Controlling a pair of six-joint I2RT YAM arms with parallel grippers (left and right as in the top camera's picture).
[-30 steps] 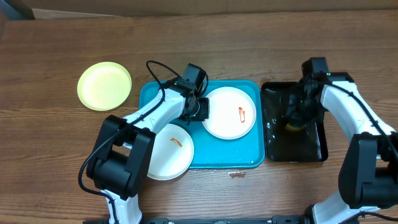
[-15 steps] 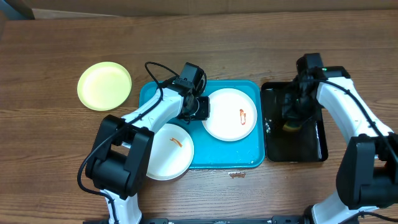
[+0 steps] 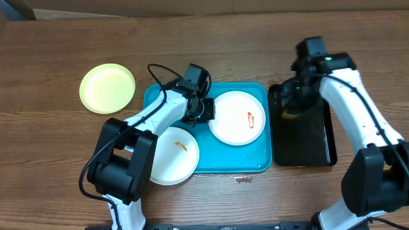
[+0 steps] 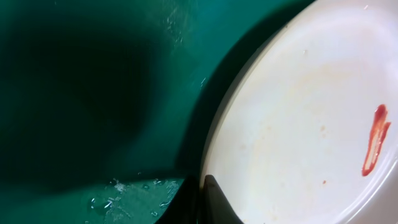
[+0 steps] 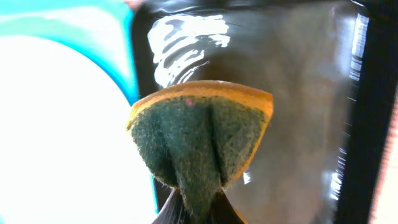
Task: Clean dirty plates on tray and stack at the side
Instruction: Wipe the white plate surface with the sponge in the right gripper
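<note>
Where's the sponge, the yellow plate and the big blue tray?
sponge (image 5: 199, 137): right wrist view, on its green scrubby face.
yellow plate (image 3: 107, 88): overhead view, on its middle.
blue tray (image 3: 236, 160): overhead view, on its bare floor below the plates.

Brown wooden table (image 3: 255, 51) with long grain lines, seen from above. Lying directly on it: a yellow-green plate (image 3: 107, 88) alone at the far left, a turquoise tray (image 3: 236, 158) in the middle, a black tray (image 3: 307, 144) just beside it at the right. Also a white plate (image 3: 167, 160) reaching from the turquoise tray's near-left corner out over the wood, and a small reddish speck (image 3: 243, 179) just before this tray.
</note>
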